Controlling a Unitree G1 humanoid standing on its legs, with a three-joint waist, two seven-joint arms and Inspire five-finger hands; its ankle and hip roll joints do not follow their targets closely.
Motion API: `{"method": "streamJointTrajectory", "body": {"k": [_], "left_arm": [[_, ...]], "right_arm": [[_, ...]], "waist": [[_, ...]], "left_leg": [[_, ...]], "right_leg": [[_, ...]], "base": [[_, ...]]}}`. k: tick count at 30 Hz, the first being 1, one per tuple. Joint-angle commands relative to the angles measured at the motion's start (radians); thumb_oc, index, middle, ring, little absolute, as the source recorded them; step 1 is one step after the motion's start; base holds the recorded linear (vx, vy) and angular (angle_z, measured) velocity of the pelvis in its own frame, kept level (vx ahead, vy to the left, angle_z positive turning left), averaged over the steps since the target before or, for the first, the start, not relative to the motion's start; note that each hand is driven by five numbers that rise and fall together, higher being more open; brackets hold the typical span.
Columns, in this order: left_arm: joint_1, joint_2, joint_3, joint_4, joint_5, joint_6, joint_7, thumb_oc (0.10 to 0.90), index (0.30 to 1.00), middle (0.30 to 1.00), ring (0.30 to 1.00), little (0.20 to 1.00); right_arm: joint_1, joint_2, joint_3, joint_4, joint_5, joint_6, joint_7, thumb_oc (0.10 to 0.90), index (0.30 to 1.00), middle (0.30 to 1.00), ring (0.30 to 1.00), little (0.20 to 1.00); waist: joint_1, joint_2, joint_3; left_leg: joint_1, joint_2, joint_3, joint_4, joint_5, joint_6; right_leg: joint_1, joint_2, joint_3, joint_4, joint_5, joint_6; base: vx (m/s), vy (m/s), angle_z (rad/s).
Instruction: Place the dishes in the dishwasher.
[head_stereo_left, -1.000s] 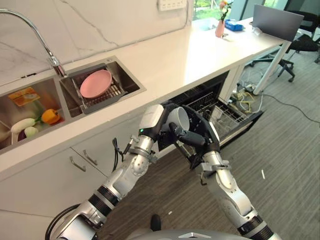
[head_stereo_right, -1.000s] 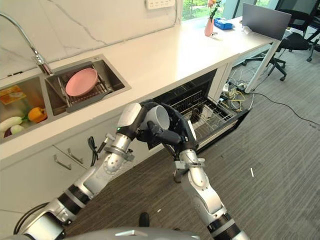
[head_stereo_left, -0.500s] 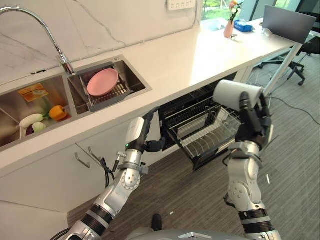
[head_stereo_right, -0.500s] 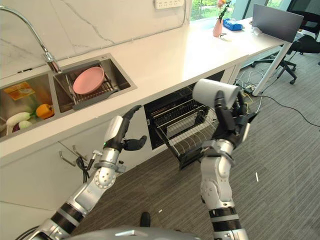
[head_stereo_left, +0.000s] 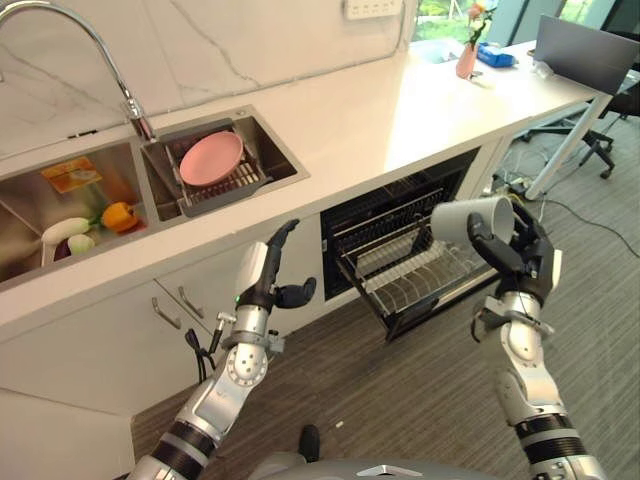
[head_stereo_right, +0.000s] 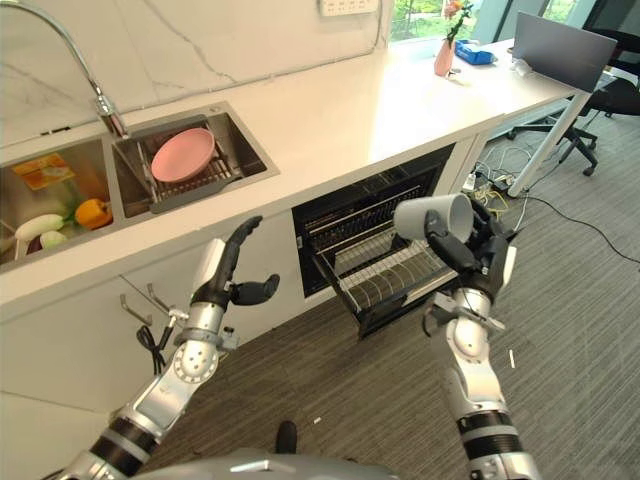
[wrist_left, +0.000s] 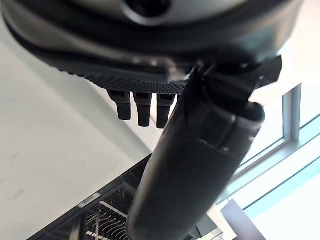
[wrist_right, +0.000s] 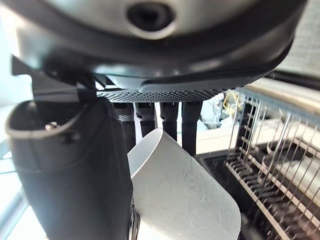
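The right hand (head_stereo_left: 520, 262) has its fingers (wrist_right: 170, 116) and thumb curled round a white cup (head_stereo_left: 470, 217), clamped on its wall. The cup lies on its side in the grasp, its open mouth turned toward the robot's right, and it hangs in the air just above the outer end of the pulled-out dishwasher rack (head_stereo_left: 420, 275). It is plain, with a smooth matt surface, and no handle can be seen.

The left hand (head_stereo_left: 262, 280) is held upright in front of the cabinet doors (head_stereo_left: 180, 300) below the sink, its fingers (head_stereo_left: 282, 235) straight and apart from the thumb, which sticks out sideways; it holds and touches nothing.

The wire rack juts from the open dishwasher (head_stereo_left: 400, 215) under the white worktop (head_stereo_left: 380, 110); its rows of prongs look bare, though the inner part is too dark to tell.

In the sink's right basin (head_stereo_left: 285, 170) a pink plate (head_stereo_left: 211, 158) lies on a dark draining rack (head_stereo_left: 225, 185). The left basin (head_stereo_left: 30, 195) holds an orange pepper (head_stereo_left: 119, 216), pale vegetables (head_stereo_left: 62, 234) and an orange packet (head_stereo_left: 70, 174). A chrome tap (head_stereo_left: 100, 60) arches over the sink. At the far end of the worktop stands a pink vase (head_stereo_left: 467, 60) with flowers, beside a laptop (head_stereo_left: 580, 45) on a desk.
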Motion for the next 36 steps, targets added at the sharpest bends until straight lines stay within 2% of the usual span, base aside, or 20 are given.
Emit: {"method": "streamJointTrajectory", "body": {"k": [1,2,4,5,10,13,17,21,25,33,34,35,36], "left_arm": [[-0.055,0.027,-0.030,-0.007,-0.082,-0.101,-0.086,0.800,0.900,0.900,0.900,0.900],[-0.014,0.041,-0.046,0.021,-0.097,-0.101,-0.119,0.800,0.900,0.900,0.900,0.900],[0.003,0.048,-0.060,0.042,-0.096,-0.104,-0.134,0.800,0.900,0.900,0.900,0.900],[0.035,0.076,-0.077,0.075,-0.079,-0.106,-0.159,0.800,0.900,0.900,0.900,0.900],[0.090,0.117,-0.107,0.155,-0.051,-0.116,-0.178,0.800,0.900,0.900,0.900,0.900],[0.096,0.120,-0.130,0.201,-0.045,-0.120,-0.182,0.800,0.900,0.900,0.900,0.900],[0.086,0.105,-0.147,0.254,-0.041,-0.121,-0.184,0.800,0.900,0.900,0.900,0.900],[0.081,0.091,-0.146,0.281,-0.029,-0.121,-0.171,0.800,0.900,0.900,0.900,0.900],[0.079,0.086,-0.138,0.310,-0.016,-0.124,-0.151,0.800,0.900,0.900,0.900,0.900],[0.085,0.070,-0.109,0.347,-0.034,-0.115,-0.120,0.800,0.900,0.900,0.900,0.900],[0.085,0.067,-0.113,0.352,-0.033,-0.116,-0.121,0.800,0.900,0.900,0.900,0.900],[0.086,0.068,-0.114,0.348,-0.032,-0.116,-0.122,0.800,0.900,0.900,0.900,0.900],[0.087,0.068,-0.115,0.348,-0.031,-0.115,-0.121,0.800,0.900,0.900,0.900,0.900]], "right_arm": [[-0.151,-0.046,-0.008,-0.052,-0.201,0.009,0.050,0.400,0.300,0.300,0.300,0.300],[-0.178,-0.095,-0.003,0.005,-0.261,0.039,0.049,0.400,0.300,0.300,0.300,0.300],[-0.196,-0.108,0.002,0.036,-0.276,0.043,0.047,0.400,0.300,0.300,0.300,0.300],[-0.226,-0.145,0.013,0.102,-0.340,0.065,0.045,0.400,0.300,0.300,0.300,0.300],[-0.341,-0.203,0.067,0.299,-0.398,0.082,0.027,0.400,0.300,0.300,0.300,0.300],[-0.417,-0.223,0.120,0.430,-0.399,0.093,0.045,0.400,0.300,0.300,0.300,0.300],[-0.541,-0.272,0.244,0.656,-0.497,0.128,0.072,0.400,0.300,0.300,0.300,0.300],[-0.592,-0.263,0.310,0.790,-0.557,0.146,0.084,0.400,0.300,0.300,0.300,0.300],[-0.613,-0.218,0.315,0.935,-0.566,0.157,0.084,0.400,0.300,0.300,0.300,0.300],[-0.629,-0.186,0.304,0.980,-0.548,0.157,0.085,0.400,0.300,0.300,0.300,0.300],[-0.632,-0.184,0.304,0.993,-0.550,0.158,0.085,0.573,0.559,0.559,0.559,0.559],[-0.634,-0.185,0.305,0.996,-0.550,0.159,0.084,0.800,0.900,0.900,0.900,0.900],[-0.638,-0.184,0.306,1.000,-0.549,0.159,0.083,0.800,0.900,0.900,0.900,0.900]], "waist": [[0.032,-0.011,-0.039],[0.050,-0.014,-0.024],[0.058,-0.014,-0.017],[0.079,-0.016,-0.006],[0.128,-0.020,0.019],[0.149,-0.024,0.033],[0.175,-0.030,0.052],[0.188,-0.032,0.057],[0.208,-0.028,0.060],[0.223,-0.020,0.065],[0.224,-0.020,0.063],[0.223,-0.020,0.062],[0.224,-0.019,0.062]], "left_leg": [[0.068,0.059,-0.006,0.009,-0.112,-0.083],[0.054,0.058,-0.019,0.009,-0.105,-0.082],[0.047,0.056,-0.025,0.009,-0.101,-0.082],[0.031,0.054,-0.038,0.009,-0.095,-0.084],[-0.009,0.049,-0.067,0.009,-0.079,-0.087],[-0.034,0.045,-0.086,0.009,-0.068,-0.091],[-0.060,0.041,-0.107,0.009,-0.058,-0.096],[-0.069,0.037,-0.118,0.009,-0.056,-0.098],[-0.084,0.031,-0.134,0.009,-0.052,-0.100],[-0.102,0.026,-0.147,0.009,-0.047,-0.102],[-0.100,0.025,-0.149,0.009,-0.047,-0.103],[-0.100,0.025,-0.149,0.009,-0.048,-0.103],[-0.099,0.025,-0.149,0.009,-0.048,-0.103]], "right_leg": [[-0.033,-0.043,-0.048,0.029,-0.017,0.068],[-0.043,-0.044,-0.056,0.031,-0.016,0.068],[-0.047,-0.044,-0.062,0.032,-0.017,0.068],[-0.052,-0.043,-0.074,0.030,-0.016,0.068],[-0.072,-0.044,-0.104,0.024,-0.013,0.071],[-0.082,-0.045,-0.124,0.023,-0.013,0.070],[-0.096,-0.046,-0.143,0.023,-0.013,0.070],[-0.095,-0.047,-0.159,0.020,-0.014,0.069],[-0.096,-0.049,-0.177,0.017,-0.019,0.072],[-0.106,-0.054,-0.192,0.015,-0.020,0.073],[-0.104,-0.054,-0.196,0.014,-0.022,0.073],[-0.102,-0.055,-0.196,0.014,-0.023,0.073],[-0.101,-0.055,-0.195,0.014,-0.024,0.074]], "base": [[-0.03,-0.004,0.16],[-0.03,-0.004,0.28],[-0.03,-0.006,0.26],[-0.03,-0.007,0.23],[-0.02,-0.006,0.26],[-0.01,-0.005,0.23],[-0.01,0.001,0.29],[0.02,0.000,0.14],[0.03,0.002,0.13],[0.00,0.002,0.05],[0.02,0.004,0.10],[0.03,0.003,0.06],[0.00,0.000,0.00]]}}
